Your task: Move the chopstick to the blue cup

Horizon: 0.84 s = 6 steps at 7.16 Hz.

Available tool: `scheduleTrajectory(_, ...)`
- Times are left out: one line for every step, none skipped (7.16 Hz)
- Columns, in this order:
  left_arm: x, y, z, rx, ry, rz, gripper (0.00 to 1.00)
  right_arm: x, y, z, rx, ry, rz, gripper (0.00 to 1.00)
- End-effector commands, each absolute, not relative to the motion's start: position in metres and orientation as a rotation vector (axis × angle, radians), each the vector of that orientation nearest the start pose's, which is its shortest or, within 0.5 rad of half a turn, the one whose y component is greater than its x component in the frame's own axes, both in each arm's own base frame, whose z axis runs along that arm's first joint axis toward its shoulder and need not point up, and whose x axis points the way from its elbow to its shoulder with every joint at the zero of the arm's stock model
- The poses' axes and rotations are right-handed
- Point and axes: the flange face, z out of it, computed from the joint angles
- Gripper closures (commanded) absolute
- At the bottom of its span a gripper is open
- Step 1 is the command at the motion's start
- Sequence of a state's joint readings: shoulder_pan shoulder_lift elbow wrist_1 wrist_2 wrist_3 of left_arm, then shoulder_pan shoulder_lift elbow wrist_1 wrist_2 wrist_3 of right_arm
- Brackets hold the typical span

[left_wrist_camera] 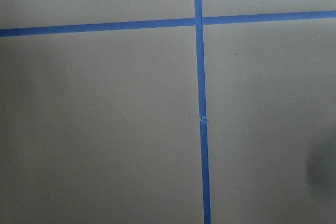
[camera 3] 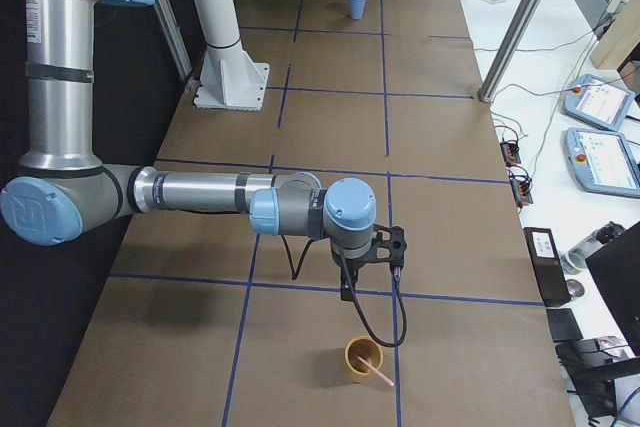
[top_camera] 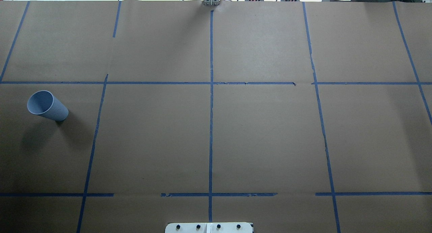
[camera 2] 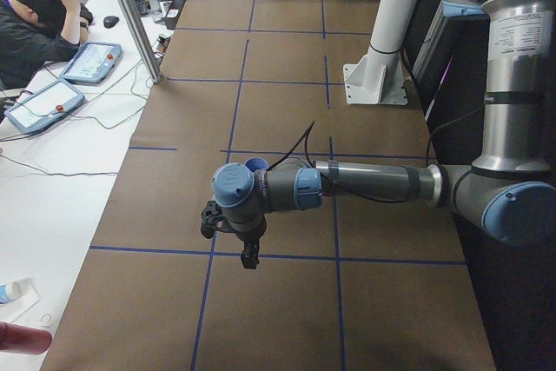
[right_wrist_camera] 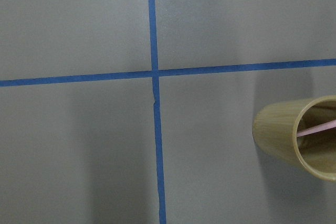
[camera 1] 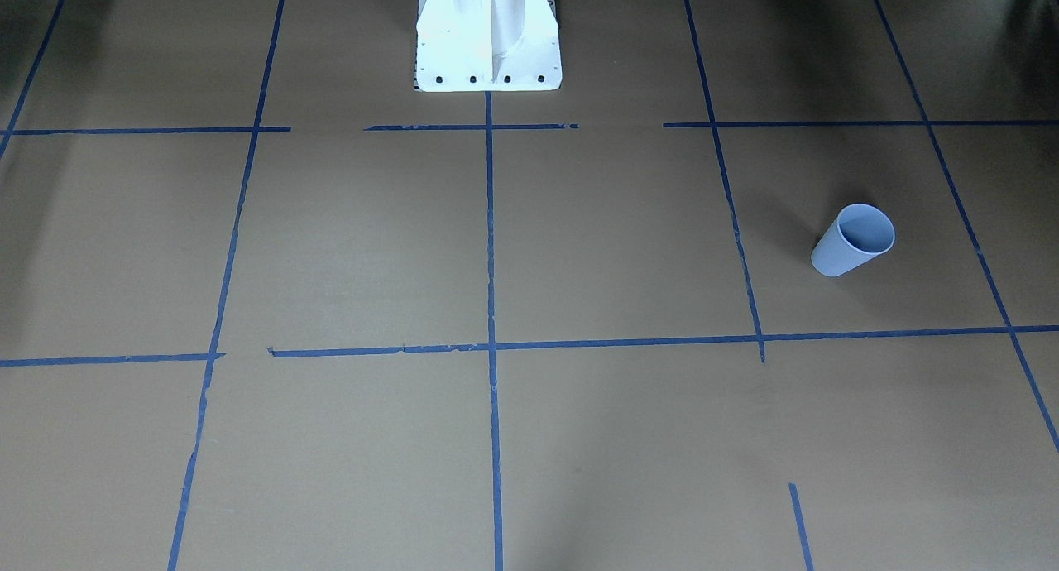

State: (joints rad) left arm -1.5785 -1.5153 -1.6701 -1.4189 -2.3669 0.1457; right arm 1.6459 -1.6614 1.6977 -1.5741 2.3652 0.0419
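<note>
The blue cup stands upright and empty on the brown table, on my left side; it also shows in the overhead view and far off in the exterior right view. The pink chopstick leans inside a tan cup at the table's right end, and both show in the right wrist view: chopstick, tan cup. My right gripper hangs above the table beside the tan cup. My left gripper hangs near the blue cup's spot. Both grippers are open.
The white robot base stands at the table's middle back edge. Blue tape lines split the brown table into squares. An operator's desk with tablets runs along the far side. A metal post stands at the table's edge.
</note>
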Motion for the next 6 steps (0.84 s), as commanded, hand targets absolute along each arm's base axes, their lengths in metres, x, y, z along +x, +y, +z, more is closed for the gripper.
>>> scheduleTrajectory(-0.066, -0.461, 0.647, -0.036, 0.801, 0.090, 0.00, 0.096, -0.451, 0.637, 0.042, -0.795, 0.107, 0.00)
scheduleTrajectory(-0.066, -0.462, 0.646, -0.031, 0.801, 0.093, 0.00, 0.095, -0.451, 0.636, 0.046, -0.799, 0.105, 0.00)
scheduleTrajectory(-0.066, -0.462, 0.646, -0.007, 0.799, 0.103, 0.00, 0.095, -0.451, 0.636, 0.044, -0.799, 0.107, 0.00)
scheduleTrajectory(-0.066, -0.463, 0.645, 0.002, 0.798, 0.107, 0.00, 0.095, -0.451, 0.636, 0.044, -0.799, 0.107, 0.00)
scheduleTrajectory(-0.066, -0.466, 0.639, 0.037, 0.798, 0.123, 0.00, 0.095, -0.452, 0.634, 0.048, -0.801, 0.105, 0.00)
scheduleTrajectory(-0.065, -0.471, 0.633, 0.101, 0.795, 0.147, 0.00, 0.095, -0.453, 0.630, 0.055, -0.800, 0.103, 0.00)
